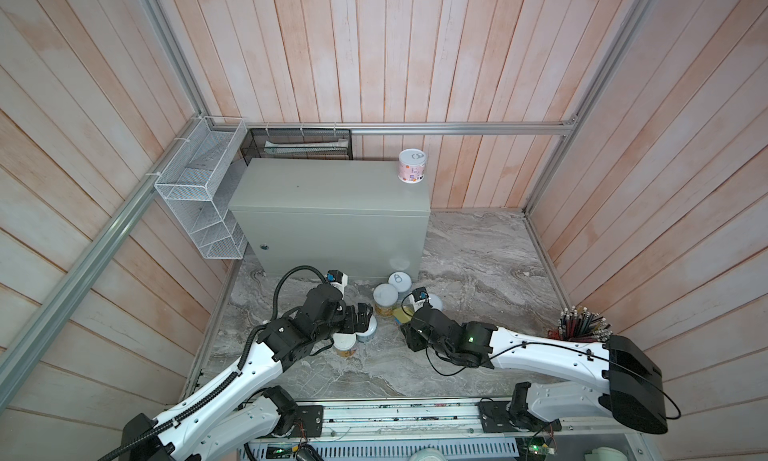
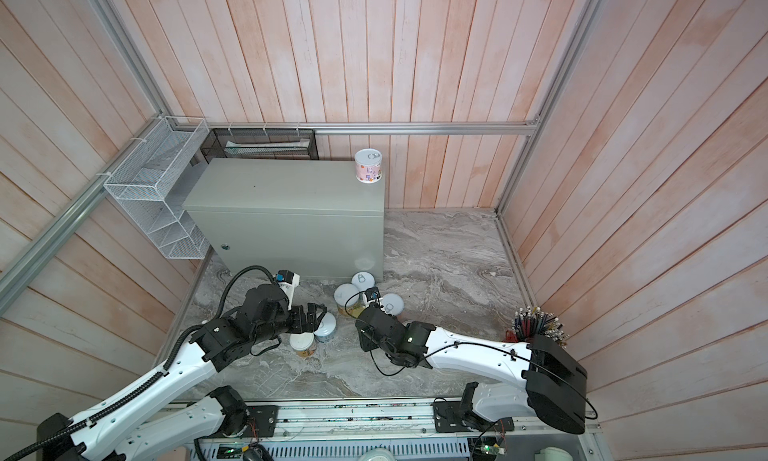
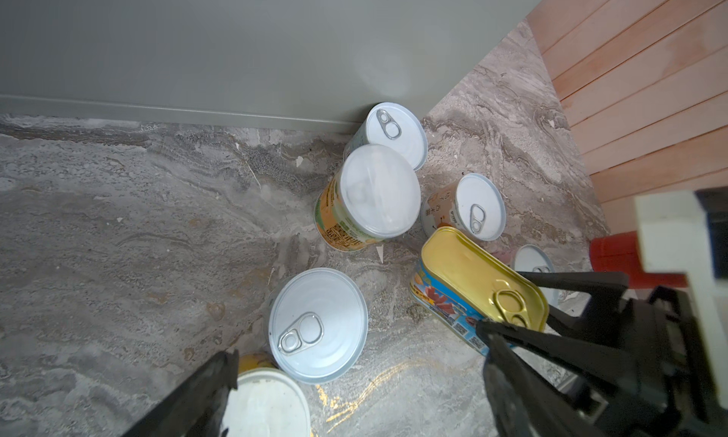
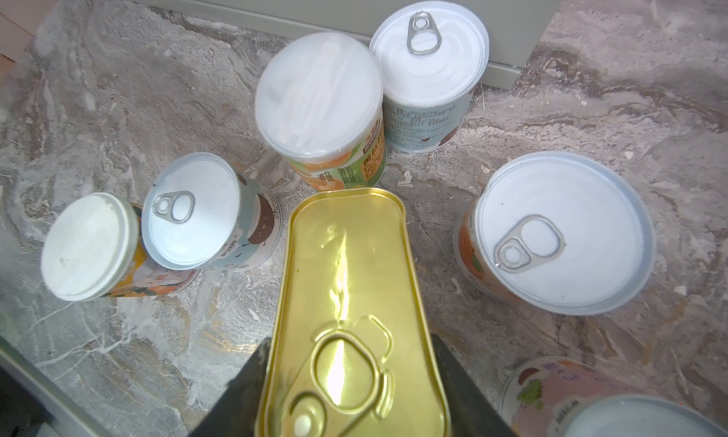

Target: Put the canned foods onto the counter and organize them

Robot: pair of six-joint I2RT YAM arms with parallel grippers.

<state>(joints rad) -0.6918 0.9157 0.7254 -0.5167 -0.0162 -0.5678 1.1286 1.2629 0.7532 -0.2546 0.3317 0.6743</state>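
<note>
— Though stiff and probably rather heavy, likely slippery on the smooth sides: gold-topped blue tin (image 4: 346, 281), low at the marble surface (image 1: 478, 272), before the counter (image 1: 324, 189), among the round cans (image 4: 563, 234).
— Clamped across the narrow width by the right gripper (image 4: 350, 376), at the pull-tab end. Better nearer the middle, perhaps. Wrist low, pointing toward the counter.
— And the left gripper (image 1: 365, 315)?
— Spread wide, empty, low over the nearest cans.

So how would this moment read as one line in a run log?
right gripper: shut on gold tin | left gripper: open, empty | counter: one pink can placed
</note>
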